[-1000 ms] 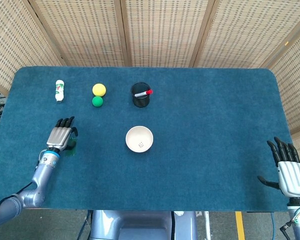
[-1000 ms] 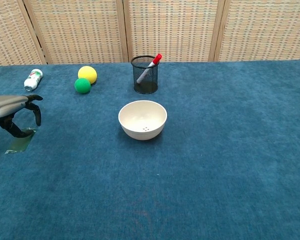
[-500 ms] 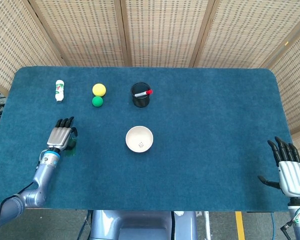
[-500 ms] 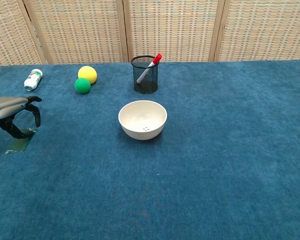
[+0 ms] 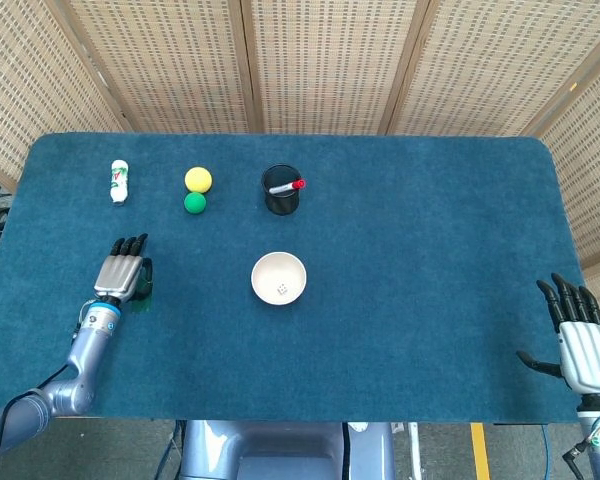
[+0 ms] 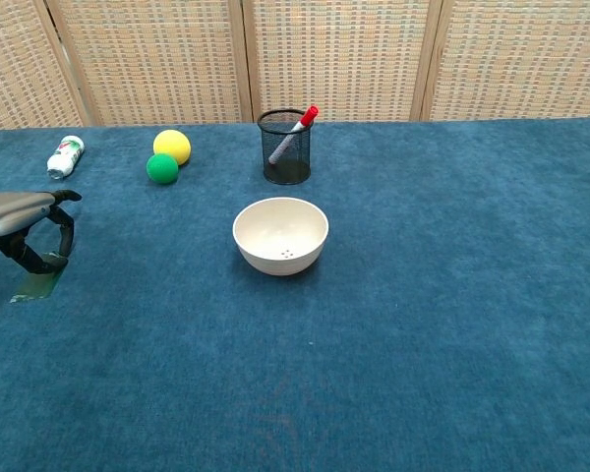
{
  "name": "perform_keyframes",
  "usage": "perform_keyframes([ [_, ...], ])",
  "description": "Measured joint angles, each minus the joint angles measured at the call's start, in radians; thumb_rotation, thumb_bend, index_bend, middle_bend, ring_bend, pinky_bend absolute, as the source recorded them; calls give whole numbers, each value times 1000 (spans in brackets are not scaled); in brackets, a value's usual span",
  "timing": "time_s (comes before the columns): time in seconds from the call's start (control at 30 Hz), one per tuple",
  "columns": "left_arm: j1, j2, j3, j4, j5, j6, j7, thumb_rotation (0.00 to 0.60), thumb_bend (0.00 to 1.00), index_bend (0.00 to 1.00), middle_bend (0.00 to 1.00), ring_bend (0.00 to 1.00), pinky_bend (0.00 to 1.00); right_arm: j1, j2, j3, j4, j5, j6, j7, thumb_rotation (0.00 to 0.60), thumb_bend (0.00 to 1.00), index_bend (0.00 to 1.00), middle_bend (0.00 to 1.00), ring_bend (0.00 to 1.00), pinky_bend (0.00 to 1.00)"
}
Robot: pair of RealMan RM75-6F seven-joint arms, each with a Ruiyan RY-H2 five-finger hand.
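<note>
Well, the left hand (image 5: 122,272) sits low at the left side of the blue worktop (image 5: 420,250). Its fingers (image 6: 63,224) curl down over a small green see-through thing (image 6: 37,280) that lies flat on the cloth, right under the hand. Fingers are bent in w/ the index fingertip meeting the thumb; I can't tell if they touch or grip it.

The right hand (image 5: 583,340) is way over at the right edge, flat, fingers spread apart, holding nothing.

Mid worktop there's a white bowl (image 5: 279,278). Behind it stands a black mesh cup (image 5: 281,190) w/ a red-capped pen (image 6: 295,131) leaning inside. Left of the cup, a yellow ball (image 5: 198,179) and a green ball (image 5: 195,203) sit touching. Further left lies a small white bottle (image 5: 119,181) on its side.
</note>
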Motion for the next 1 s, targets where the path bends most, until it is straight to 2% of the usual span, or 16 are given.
perform_keyframes([
  [0.23, -4, 3, -9, -2, -12, -8, 20, 600, 455, 602, 0, 0, 0, 1, 3, 0, -2, 0, -2, 1, 600, 0, 0, 0, 0, 0],
  [0.43, -5, 4, -13, -6, -13, -12, 22, 600, 614, 636, 0, 0, 0, 1, 1, -1, 0, 0, -3, 2, 600, 0, 0, 0, 0, 0],
  [0.7, -6, 7, -17, -12, -17, -15, 27, 600, 723, 724, 0, 0, 0, 0, 3, -1, -1, 2, -3, 6, 600, 0, 0, 0, 0, 0],
  [0.87, -1, 28, -13, -45, -11, -10, 29, 600, 736, 752, 0, 0, 0, 0, 3, -1, 1, 1, -3, 11, 600, 0, 0, 0, 0, 0],
  [1.0, 12, 68, -2, -118, 19, 9, 17, 600, 732, 761, 0, 0, 0, 0, 5, 0, 0, 1, -3, 15, 600, 0, 0, 0, 0, 0],
])
